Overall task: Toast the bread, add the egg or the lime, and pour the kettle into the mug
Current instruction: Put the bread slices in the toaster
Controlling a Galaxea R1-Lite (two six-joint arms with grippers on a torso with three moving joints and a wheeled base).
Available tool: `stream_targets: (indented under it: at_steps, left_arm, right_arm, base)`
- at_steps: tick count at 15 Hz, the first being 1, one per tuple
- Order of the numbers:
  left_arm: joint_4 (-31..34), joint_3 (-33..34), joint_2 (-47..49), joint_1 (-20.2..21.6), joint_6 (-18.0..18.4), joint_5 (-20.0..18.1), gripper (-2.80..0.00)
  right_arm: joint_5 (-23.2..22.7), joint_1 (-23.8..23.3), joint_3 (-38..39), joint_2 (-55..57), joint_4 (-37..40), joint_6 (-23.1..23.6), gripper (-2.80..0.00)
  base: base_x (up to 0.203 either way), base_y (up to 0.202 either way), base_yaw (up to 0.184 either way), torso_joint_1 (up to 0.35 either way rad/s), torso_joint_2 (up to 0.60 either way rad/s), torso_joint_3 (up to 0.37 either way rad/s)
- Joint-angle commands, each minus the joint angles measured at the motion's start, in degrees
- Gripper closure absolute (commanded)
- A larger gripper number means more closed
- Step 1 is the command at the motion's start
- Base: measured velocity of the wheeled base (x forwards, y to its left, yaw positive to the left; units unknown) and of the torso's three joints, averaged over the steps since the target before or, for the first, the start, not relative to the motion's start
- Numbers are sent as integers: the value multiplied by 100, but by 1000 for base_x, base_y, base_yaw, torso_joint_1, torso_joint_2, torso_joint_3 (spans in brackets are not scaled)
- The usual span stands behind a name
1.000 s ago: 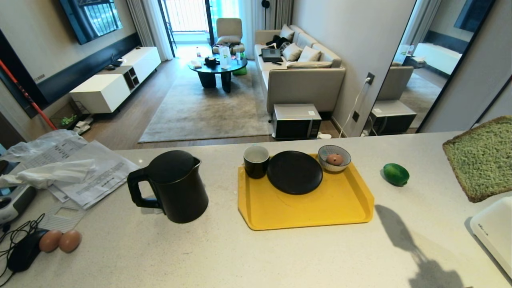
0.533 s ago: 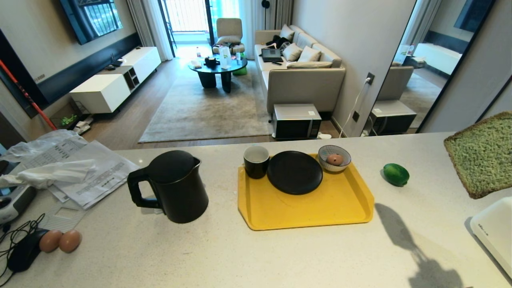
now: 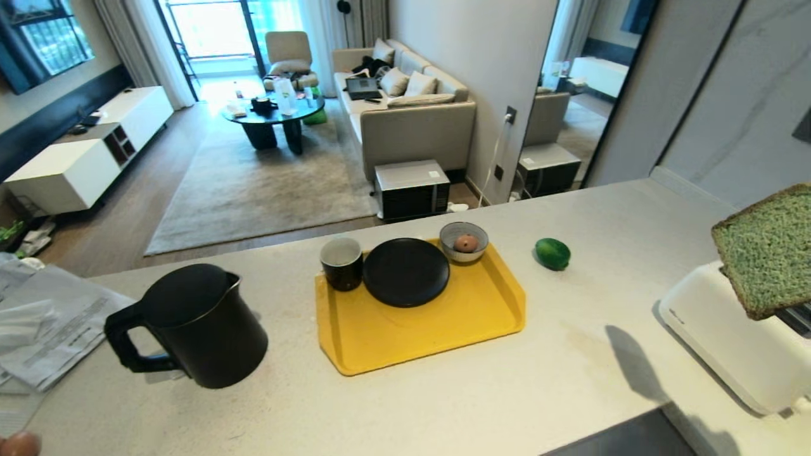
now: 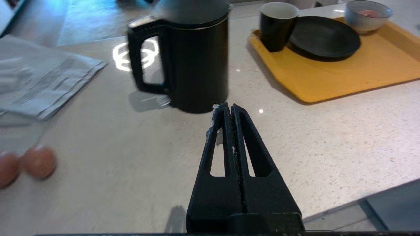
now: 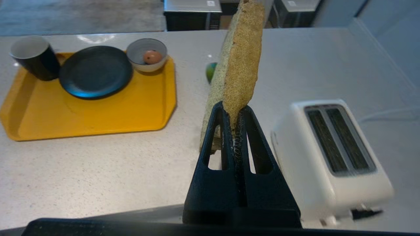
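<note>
Bread (image 5: 237,59): held upright by its lower edge in the right tool (image 5: 235,113), raised above the bench (image 3: 570,354) and just beside the toaster (image 5: 331,154); the edge-on hold is judged to suit a drop into a slot.
Right tool: clamped on the slice, both jaws pressed against its two faces.
Toaster: set at the right end of the bench, its two slots facing up and empty; the slice is not yet over either slot.
Left tool (image 4: 228,108): closed on nothing, fingers pressed together, parked low over the near bench, in front of the kettle (image 3: 196,323).
Kettle: stood upright on the bench to the left of the tray (image 3: 418,342), lid on, handle turned to the left; judged to be kept within the left arm's side for the later pour.
Mug (image 3: 341,263): placed upright at the tray's far left corner, the corner nearest the kettle.
Plate (image 3: 405,272): laid bare on the tray beside the mug, judged to be reserved for the toasted slice.
Bowl (image 3: 464,241): set at the tray's far right corner, one brown egg (image 3: 466,243) inside.
Lime (image 3: 552,253): laid on the bench just right of the tray, apart from it.
Papers (image 3: 44,323): heaped at the left end of the bench.
Step in hand: loading of the toaster, judged barely begun.
</note>
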State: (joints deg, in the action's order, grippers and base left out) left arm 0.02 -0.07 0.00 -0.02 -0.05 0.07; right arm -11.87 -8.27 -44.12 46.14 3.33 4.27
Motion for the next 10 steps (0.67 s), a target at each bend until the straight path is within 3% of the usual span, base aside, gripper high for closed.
stream_targets:
  at_steps: [1,10]
  left_arm:
    - [-2,-1,0,2,-4,1,0]
    - [-2,5,0,2,-4,1,0]
  right_arm:
    - [-8,0,0,-18,1,4,0]
    - [-8,0,33,-70,1,4,0]
  base:
    - [5,12,-174,1,-1,1]
    - [0,7,-162,3,2,1]
